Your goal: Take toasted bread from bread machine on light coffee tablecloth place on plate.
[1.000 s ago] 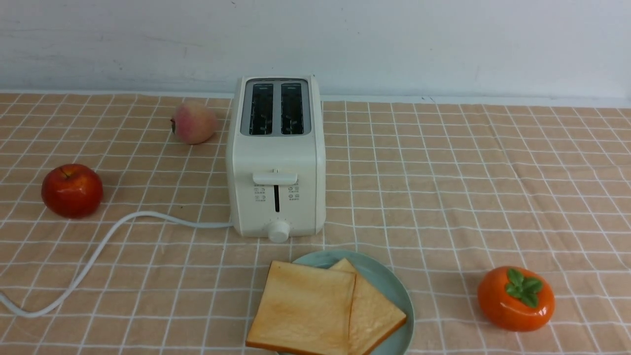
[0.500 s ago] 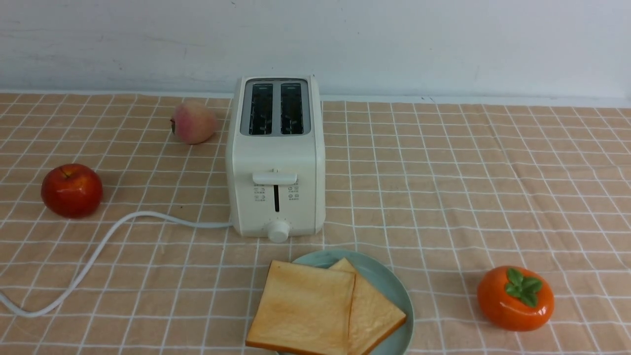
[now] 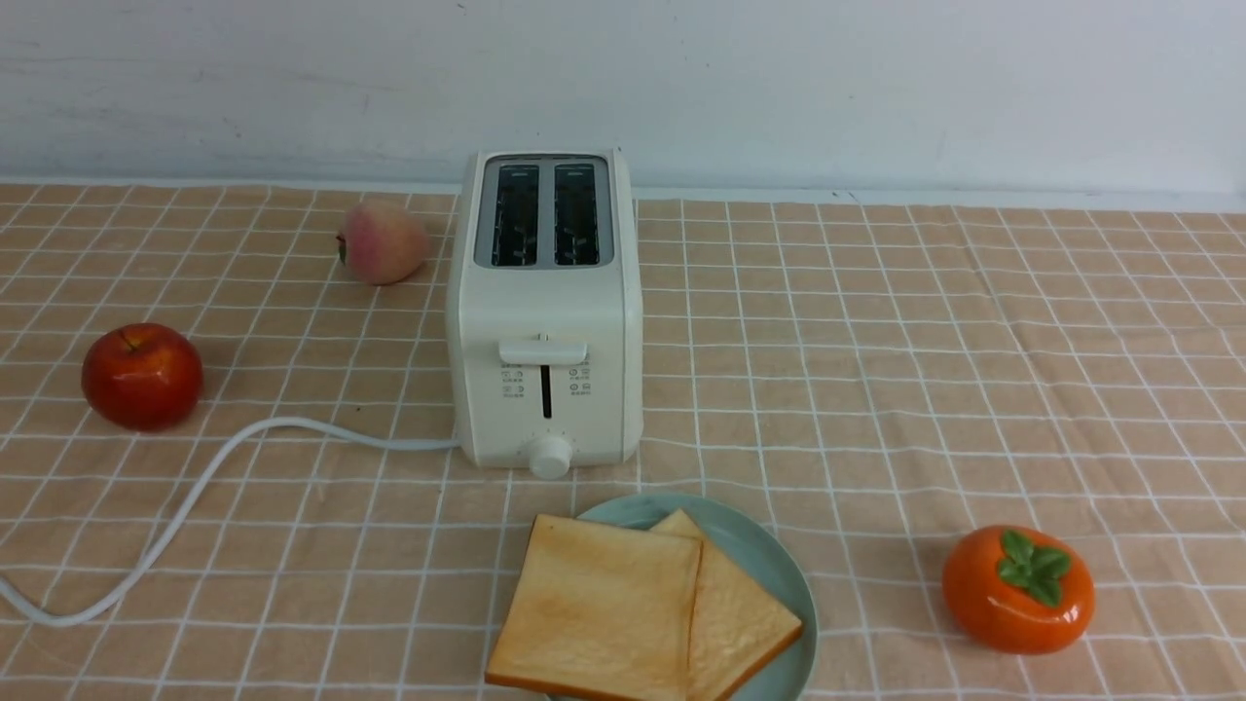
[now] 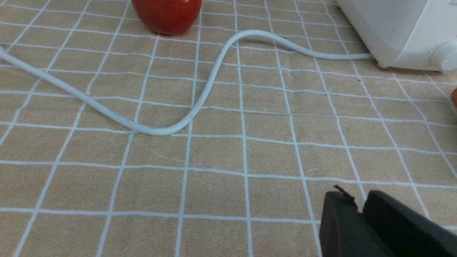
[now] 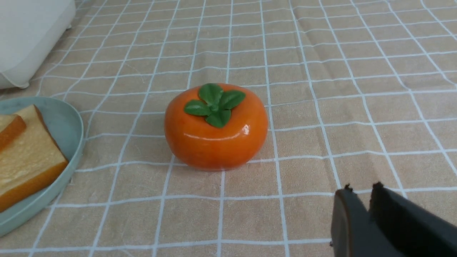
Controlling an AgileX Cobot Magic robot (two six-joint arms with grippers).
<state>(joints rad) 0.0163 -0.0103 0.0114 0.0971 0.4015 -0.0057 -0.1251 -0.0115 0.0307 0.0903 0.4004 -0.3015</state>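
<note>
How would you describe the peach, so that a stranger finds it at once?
Start at the bread machine standing on the light coffee tablecloth. Just beside its left rear corner lies the peach. It is pale and pink-yellow; the apple farther left is glossy deep red.

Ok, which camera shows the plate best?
The front view: the plate shows almost whole, both toast slices on it. The right wrist view catches only its right part, with some toast; the left wrist view shows none.

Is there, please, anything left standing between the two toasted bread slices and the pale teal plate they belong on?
Nothing visible does. Both golden-tan toast slices already lie overlapped on the round pale teal plate, just in front of the cream-white toaster, whose two slots are empty.
</note>
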